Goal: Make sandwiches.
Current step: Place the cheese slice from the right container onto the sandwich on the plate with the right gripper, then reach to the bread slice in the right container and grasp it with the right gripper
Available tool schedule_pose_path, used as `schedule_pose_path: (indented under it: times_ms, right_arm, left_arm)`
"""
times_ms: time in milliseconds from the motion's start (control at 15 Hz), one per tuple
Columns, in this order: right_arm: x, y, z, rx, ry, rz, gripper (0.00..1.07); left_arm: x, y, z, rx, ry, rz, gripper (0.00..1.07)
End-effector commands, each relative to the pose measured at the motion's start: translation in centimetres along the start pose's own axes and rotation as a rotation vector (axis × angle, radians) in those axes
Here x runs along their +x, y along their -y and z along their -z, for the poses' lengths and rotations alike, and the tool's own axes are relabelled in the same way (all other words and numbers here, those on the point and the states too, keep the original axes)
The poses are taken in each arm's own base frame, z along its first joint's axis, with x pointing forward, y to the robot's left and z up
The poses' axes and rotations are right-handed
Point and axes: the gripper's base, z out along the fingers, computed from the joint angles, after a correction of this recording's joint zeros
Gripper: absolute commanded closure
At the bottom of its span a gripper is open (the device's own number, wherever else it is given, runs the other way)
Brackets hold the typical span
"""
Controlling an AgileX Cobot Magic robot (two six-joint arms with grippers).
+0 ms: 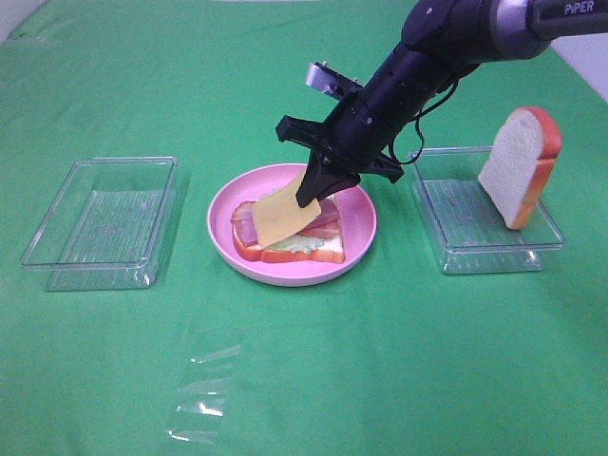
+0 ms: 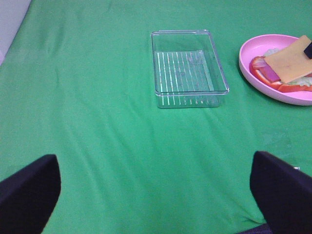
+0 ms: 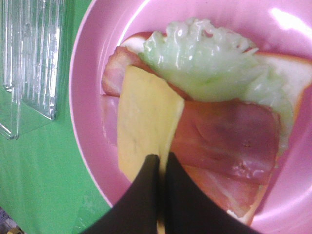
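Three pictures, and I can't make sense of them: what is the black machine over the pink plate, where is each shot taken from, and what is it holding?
It is a robot with two arms, each ending in a two-fingered gripper. The wide picture comes from a camera mounted high above the green table. The other two come from small cameras on the arms' wrists.

The right gripper is shut on a thin yellow cheese slice, held over the half-built sandwich on the pink plate. Its wrist camera shows this close up: cheese, pale lettuce, pink bacon and bread beneath.

The left gripper is open and empty; you see only its two dark fingers at the picture's edge.

Also there: an empty clear tray on the left, and another tray on the right with a bread slice leaning in it.
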Motion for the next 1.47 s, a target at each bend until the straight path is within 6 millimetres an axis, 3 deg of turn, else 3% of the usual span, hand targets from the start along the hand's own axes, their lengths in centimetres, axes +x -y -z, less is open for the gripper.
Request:
schedule_pose_path:
  times_ms: [67,200,333,400,733,1000,1133,1467]
  right_arm:
    - [-0.1,-0.1,0.3,0.004,0.007,0.004,0.84]
    - [0.0,-0.5,1.0,-0.001,0.009,0.013,0.42]
    - [-0.1,-1.2,2.0,-0.010,0.004,0.037,0.18]
    - [-0.3,-1.6,2.6,-0.009,0.002,0.056,0.13]
    - [-1.4,-2.3,8.9,0.317,-0.049,-0.048,0.13]
    - [-1.9,-3.5,13.5,0.432,0.087,-0.024,0.14]
    - [-1.5,-0.1,17.9,0.499,0.159,-0.105,0.14]
    - [-0.6,7.1,22.9,0.496,0.226,-0.283,0.14]
  left_arm:
    - [0.1,0.1,0.3,0.006,0.027,0.007,0.09]
    - [0.1,0.1,0.3,0.006,0.027,0.007,0.09]
    - [0.1,0.1,0.3,0.006,0.027,0.007,0.09]
    - [0.1,0.1,0.3,0.006,0.027,0.007,0.09]
    - [0.1,0.1,0.3,0.006,0.027,0.007,0.09]
    - [0.1,0.1,0.3,0.006,0.027,0.007,0.09]
    - [0.1,0.1,0.3,0.006,0.027,0.007,0.09]
    - [0.1,0.1,0.3,0.006,0.027,0.007,0.09]
